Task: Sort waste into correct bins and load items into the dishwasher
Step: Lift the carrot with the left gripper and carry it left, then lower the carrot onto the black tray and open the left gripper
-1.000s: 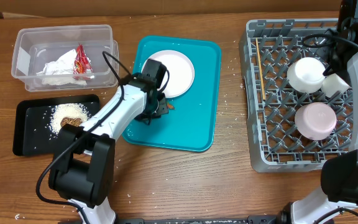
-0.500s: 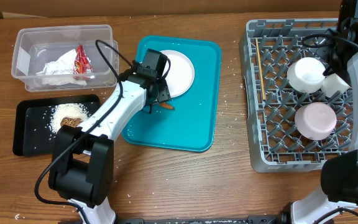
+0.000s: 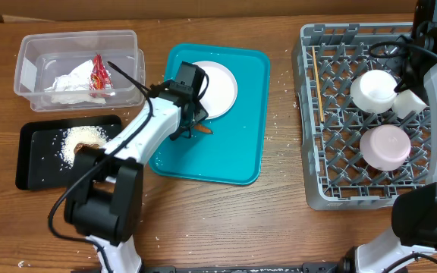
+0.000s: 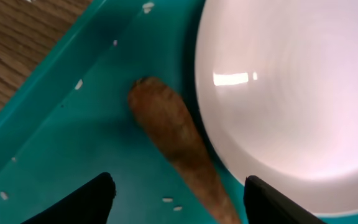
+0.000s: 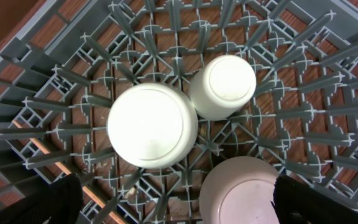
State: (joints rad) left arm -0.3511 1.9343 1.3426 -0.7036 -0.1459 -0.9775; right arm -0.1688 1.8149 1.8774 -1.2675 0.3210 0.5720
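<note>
- Carrot lies loose on the teal tray, just beside the rim of the white plate; stray grains around it.
- My left gripper hovers over the carrot, jaws spread, pinching nothing.
- My right gripper hangs above the dish rack, jaws spread wide, empty.
- Rack holds two upturned bowls, a cup and chopsticks.
- Clear tub: napkins, wrapper.
- Black tray: rice, brown piece.

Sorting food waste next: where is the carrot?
Overhead, left half: the carrot lies on the teal tray, beside the white plate's lower edge, by the left gripper.
</note>
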